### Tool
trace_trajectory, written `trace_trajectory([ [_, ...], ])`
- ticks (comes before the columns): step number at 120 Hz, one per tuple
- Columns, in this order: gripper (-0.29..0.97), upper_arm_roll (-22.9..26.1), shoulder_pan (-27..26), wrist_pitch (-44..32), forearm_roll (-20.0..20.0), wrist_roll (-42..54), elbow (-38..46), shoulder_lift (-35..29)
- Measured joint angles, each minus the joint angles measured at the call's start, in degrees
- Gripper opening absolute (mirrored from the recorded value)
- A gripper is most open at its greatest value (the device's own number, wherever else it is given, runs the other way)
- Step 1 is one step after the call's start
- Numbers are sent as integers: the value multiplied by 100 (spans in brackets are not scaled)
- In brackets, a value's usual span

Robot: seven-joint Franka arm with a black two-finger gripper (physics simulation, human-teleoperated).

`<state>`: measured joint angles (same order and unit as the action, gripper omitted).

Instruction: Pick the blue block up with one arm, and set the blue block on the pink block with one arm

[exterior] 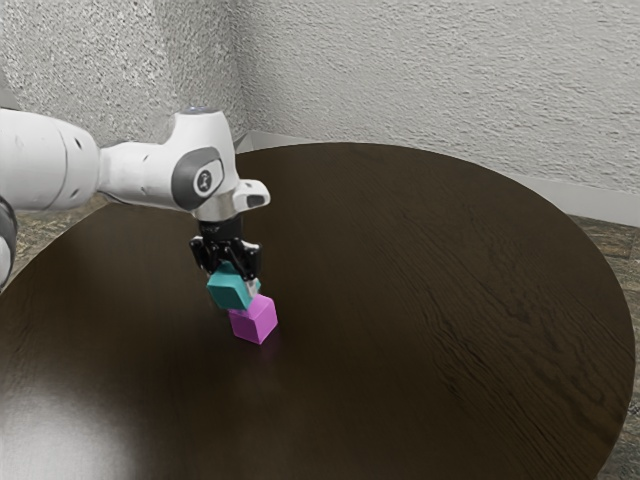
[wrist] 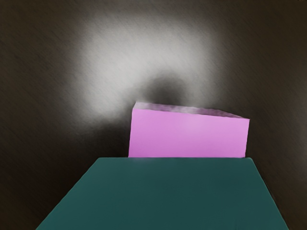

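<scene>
Dark round wooden table (exterior: 450, 300), black gripper (exterior: 233, 275) clamped around teal-blue cube (exterior: 230, 292) over pink cube (exterior: 254, 321).

The white Franka arm (exterior: 60, 165) extended from nine o'clock in the exterior view, its wrist bent so the black gripper (exterior: 231, 272) pointed down toward six o'clock. Its fingers seemingly clamped the teal block (exterior: 229, 291) from two sides, their tips partly hidden.

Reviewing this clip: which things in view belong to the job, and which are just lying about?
Job: blue block (looks teal), gripped by the gripper; pink block, right beneath it.
Not part of it: dark round table; textured wall behind.
</scene>
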<state>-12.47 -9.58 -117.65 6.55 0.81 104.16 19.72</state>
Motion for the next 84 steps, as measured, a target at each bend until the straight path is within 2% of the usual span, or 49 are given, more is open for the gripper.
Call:
trace_trajectory([
  [18, 33, 38, -20, 133, -201, 152, -109, 104],
  [49, 33, 135, -53, 213, -271, 345, -466, 407],
  [84, 55, 141, -43, 227, -127, 575, -637, 417],
])
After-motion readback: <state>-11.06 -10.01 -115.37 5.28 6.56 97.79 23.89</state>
